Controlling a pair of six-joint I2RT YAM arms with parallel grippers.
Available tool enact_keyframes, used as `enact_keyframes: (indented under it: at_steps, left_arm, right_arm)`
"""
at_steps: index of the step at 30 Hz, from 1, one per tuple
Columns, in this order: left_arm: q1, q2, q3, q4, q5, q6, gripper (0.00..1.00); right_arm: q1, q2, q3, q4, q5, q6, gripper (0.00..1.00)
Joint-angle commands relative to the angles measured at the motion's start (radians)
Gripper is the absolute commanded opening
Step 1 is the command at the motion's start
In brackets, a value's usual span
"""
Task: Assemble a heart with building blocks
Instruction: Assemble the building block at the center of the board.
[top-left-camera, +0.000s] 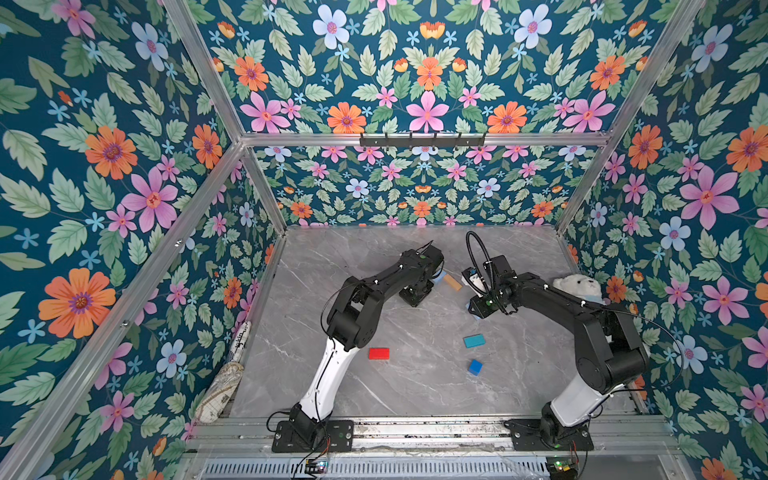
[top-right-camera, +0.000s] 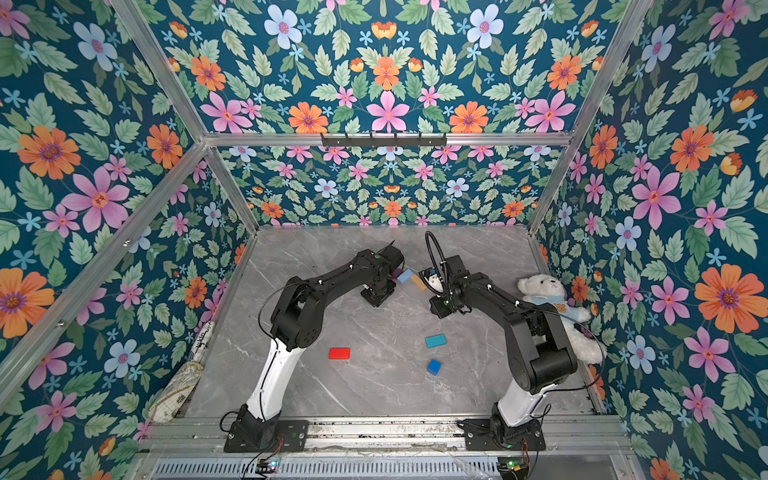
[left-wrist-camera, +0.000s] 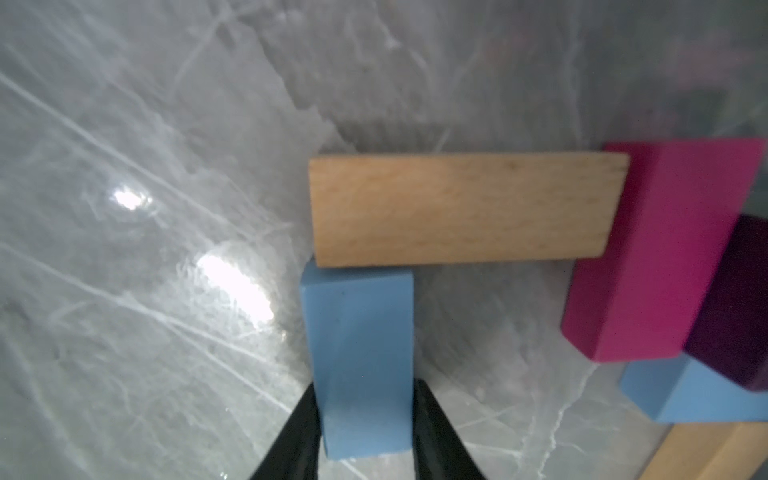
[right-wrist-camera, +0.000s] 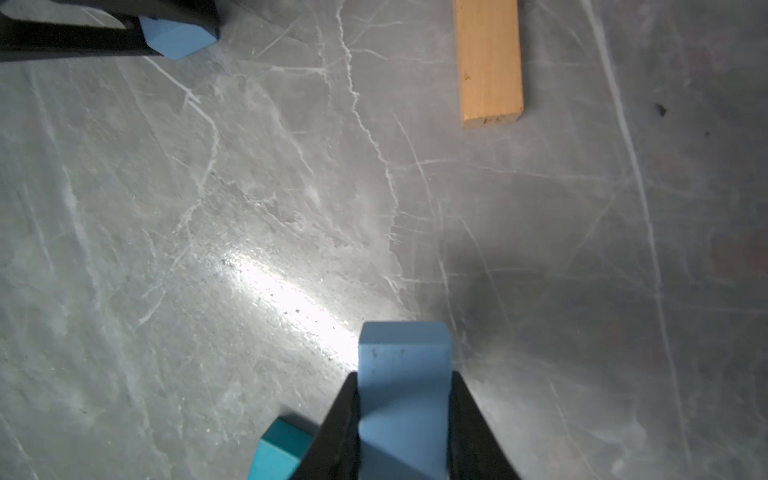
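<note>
In the left wrist view my left gripper (left-wrist-camera: 363, 384) is shut on a light blue block (left-wrist-camera: 359, 332), whose far end touches a tan block (left-wrist-camera: 461, 210). Beside the tan block lie a magenta block (left-wrist-camera: 660, 249), a dark purple piece (left-wrist-camera: 735, 307), another light blue block (left-wrist-camera: 698, 395) and a second tan block (left-wrist-camera: 706, 453). My right gripper (right-wrist-camera: 404, 374) is shut on its own light blue block (right-wrist-camera: 403, 345), low over the table. In a top view the left gripper (top-left-camera: 415, 297) and right gripper (top-left-camera: 476, 311) face each other at mid-table.
Loose on the grey marble table (top-left-camera: 415, 386) lie a red block (top-left-camera: 378, 353), a teal block (top-left-camera: 474, 340) and a blue block (top-left-camera: 475, 367). A white plush bear (top-left-camera: 577, 286) sits by the right wall, behind the right arm. Rolled items (top-left-camera: 220, 390) lie along the left wall.
</note>
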Motion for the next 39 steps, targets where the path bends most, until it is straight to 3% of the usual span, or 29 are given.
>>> enact_keyframes:
  at_steps: [1, 19, 25, 30, 34, 39]
  left_arm:
    - [0.003, 0.021, -0.007, -0.016, -0.029, 0.011, 0.38]
    - [0.004, 0.027, -0.002, -0.010, -0.018, 0.016, 0.46]
    - [0.003, 0.023, 0.006, -0.012, -0.011, 0.032, 0.59]
    - [-0.006, -0.004, 0.009, -0.009, -0.012, 0.065, 0.82]
    - [-0.017, -0.043, 0.029, -0.017, -0.025, 0.134, 0.90]
    - [-0.023, -0.143, 0.008, 0.032, -0.061, 0.280, 0.94]
  right_arm:
    - [0.000, 0.002, 0.004, -0.004, -0.006, -0.013, 0.00]
    - [0.000, 0.003, 0.002, -0.006, -0.013, -0.015, 0.00]
    - [0.001, 0.003, 0.002, -0.005, -0.014, -0.016, 0.00]
    - [0.001, 0.003, 0.000, -0.006, -0.018, -0.016, 0.00]
    - [0.002, -0.007, 0.005, 0.000, -0.010, 0.004, 0.00]
    - [0.029, -0.018, 0.052, 0.026, 0.069, 0.235, 0.00]
